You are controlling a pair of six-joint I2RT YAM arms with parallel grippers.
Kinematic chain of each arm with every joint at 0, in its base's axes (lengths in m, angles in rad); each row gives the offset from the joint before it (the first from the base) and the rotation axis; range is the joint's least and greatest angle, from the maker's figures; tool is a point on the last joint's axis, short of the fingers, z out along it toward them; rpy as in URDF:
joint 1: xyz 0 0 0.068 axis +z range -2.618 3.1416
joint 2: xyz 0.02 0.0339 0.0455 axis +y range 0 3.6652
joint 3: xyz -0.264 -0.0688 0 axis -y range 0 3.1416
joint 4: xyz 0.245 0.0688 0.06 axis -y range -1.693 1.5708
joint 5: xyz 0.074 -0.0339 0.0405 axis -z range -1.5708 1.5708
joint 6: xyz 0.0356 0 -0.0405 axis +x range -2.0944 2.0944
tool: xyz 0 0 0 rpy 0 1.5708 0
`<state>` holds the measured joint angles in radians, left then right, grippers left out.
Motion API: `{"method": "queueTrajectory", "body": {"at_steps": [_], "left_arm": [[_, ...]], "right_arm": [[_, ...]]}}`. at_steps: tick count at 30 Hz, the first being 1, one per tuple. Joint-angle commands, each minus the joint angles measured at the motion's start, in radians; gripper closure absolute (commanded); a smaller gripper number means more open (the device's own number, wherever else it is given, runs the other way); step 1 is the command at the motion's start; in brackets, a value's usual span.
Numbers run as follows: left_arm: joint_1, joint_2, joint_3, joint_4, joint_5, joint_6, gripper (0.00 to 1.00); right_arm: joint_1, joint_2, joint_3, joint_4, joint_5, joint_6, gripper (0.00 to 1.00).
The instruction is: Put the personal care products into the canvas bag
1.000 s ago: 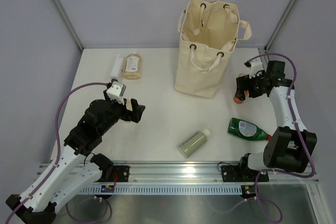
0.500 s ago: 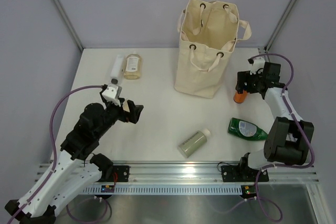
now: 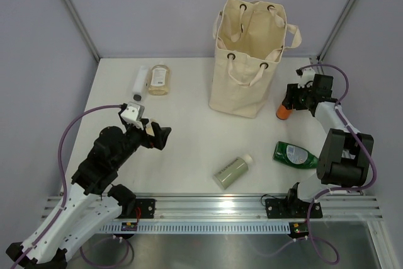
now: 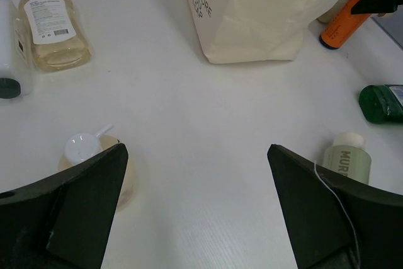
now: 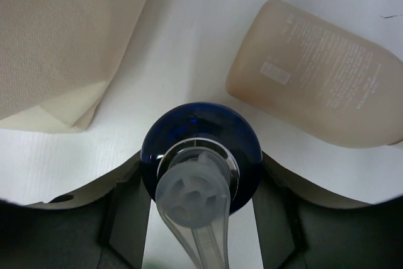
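The cream canvas bag (image 3: 247,61) stands upright at the back of the table. Just right of it is an orange bottle (image 3: 284,111) with a blue cap (image 5: 201,152) and a clear pump. My right gripper (image 3: 295,100) (image 5: 201,177) is shut on that cap, a finger pressing on each side. A peach bottle (image 5: 321,96) lies just beyond it. My left gripper (image 3: 158,135) (image 4: 196,174) hangs open over bare table with nothing between its fingers. A pale pump bottle (image 4: 85,149) shows partly beside its left finger.
A dark green bottle (image 3: 296,154) and a sage bottle (image 3: 232,171) lie near the front right. An amber-beige bottle (image 3: 158,79) and a white tube (image 3: 140,84) lie at the back left. Grey walls enclose the table on three sides.
My right gripper has closed from open onto the orange bottle's blue cap and drawn slightly back. The left arm has shifted only a little.
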<state>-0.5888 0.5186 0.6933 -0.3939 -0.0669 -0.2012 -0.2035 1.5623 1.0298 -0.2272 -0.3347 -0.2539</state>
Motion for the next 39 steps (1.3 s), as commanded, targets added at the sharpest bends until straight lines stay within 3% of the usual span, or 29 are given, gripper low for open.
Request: {"method": "queueTrajectory", "body": {"at_steps": [1,9,21,29,35,39], "left_arm": [[0.0,-0.003,-0.006,0.056,0.003,0.006,0.01],[0.001,-0.006,-0.009,0.058,0.012,0.005,0.01],[0.0,0.004,-0.014,0.078,0.061,0.008,0.01],[0.001,0.037,-0.002,0.082,0.099,0.006,0.01],[0.001,0.037,-0.003,0.086,0.082,0.008,0.01],[0.001,0.038,-0.003,0.084,0.078,0.005,0.01]], "right_arm": [[0.006,-0.039,-0.008,0.061,-0.047,0.016,0.74],[0.004,-0.215,-0.057,0.095,-0.095,0.021,1.0],[-0.04,-0.517,0.005,-0.043,-0.348,0.148,1.0],[-0.04,-0.55,0.326,-0.144,-0.421,0.209,1.0],[-0.04,-0.455,0.625,-0.14,-0.504,0.321,1.0],[-0.033,-0.303,0.85,-0.06,-0.529,0.465,1.0]]}}
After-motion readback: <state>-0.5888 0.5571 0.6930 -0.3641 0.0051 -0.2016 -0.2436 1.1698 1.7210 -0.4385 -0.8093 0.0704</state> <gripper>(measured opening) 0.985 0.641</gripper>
